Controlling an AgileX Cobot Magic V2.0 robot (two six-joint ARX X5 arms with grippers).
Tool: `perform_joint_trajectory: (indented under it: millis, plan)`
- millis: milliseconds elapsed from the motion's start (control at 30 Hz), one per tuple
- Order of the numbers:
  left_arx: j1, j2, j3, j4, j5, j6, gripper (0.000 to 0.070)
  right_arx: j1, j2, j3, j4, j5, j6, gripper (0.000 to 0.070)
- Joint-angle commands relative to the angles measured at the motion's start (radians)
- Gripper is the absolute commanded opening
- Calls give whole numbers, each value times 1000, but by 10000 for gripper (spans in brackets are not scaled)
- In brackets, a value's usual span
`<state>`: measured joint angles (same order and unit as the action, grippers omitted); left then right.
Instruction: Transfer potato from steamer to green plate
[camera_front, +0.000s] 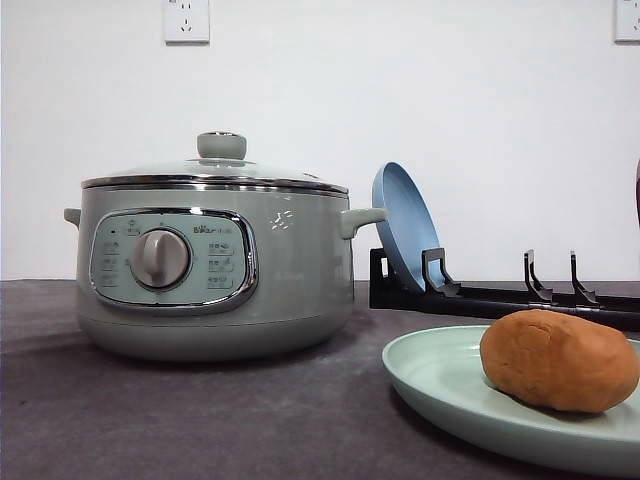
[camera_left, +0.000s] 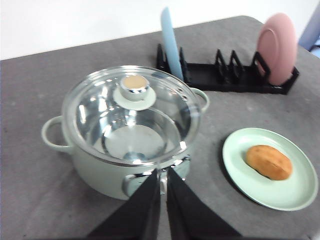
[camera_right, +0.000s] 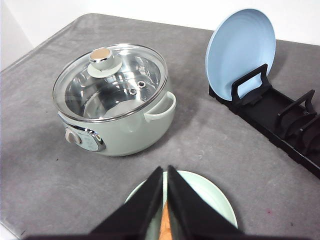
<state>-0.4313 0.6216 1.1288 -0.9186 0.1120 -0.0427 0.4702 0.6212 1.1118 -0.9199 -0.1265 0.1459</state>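
Note:
The orange-brown potato lies on the pale green plate at the front right of the table. The sage-green steamer stands to the left with its glass lid on. Through the lid, in the left wrist view, the steamer looks empty inside. My left gripper is shut with nothing in it, hovering in front of the steamer, with the potato and green plate off to one side. My right gripper is shut and empty above the green plate. A sliver of potato shows between its fingers.
A black dish rack runs behind the green plate, holding an upright blue plate. A pink plate stands at the rack's other end. The table is grey cloth, with a white wall behind it.

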Motion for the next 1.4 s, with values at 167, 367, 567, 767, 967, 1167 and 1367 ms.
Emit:
perform_joint_trajectory:
  millis: [167, 367, 567, 767, 967, 1167, 1367]
  plan:
    - [169, -54, -203, 200, 5, 8, 17, 5, 3, 12, 11, 3, 10, 0]
    - [314, -166, -550, 532, 3, 8, 16, 5, 3, 12, 11, 3, 11, 0]
    - [347, -335, -873, 836, -48, 6, 16, 5, 3, 12, 11, 4, 10, 0]
    - [365, -489, -1050, 911, -123, -76, 16, 5, 3, 12, 11, 4, 11, 0]
    - [382, -595, -1115, 907, -123, -85, 17, 5, 3, 12, 11, 4, 11, 0]
    - [382, -619, -1117, 794, -124, -81, 16, 5, 3, 12, 11, 3, 11, 0]
    - [380, -619, -1117, 728, -124, -83, 17, 5, 3, 12, 11, 4, 11, 0]
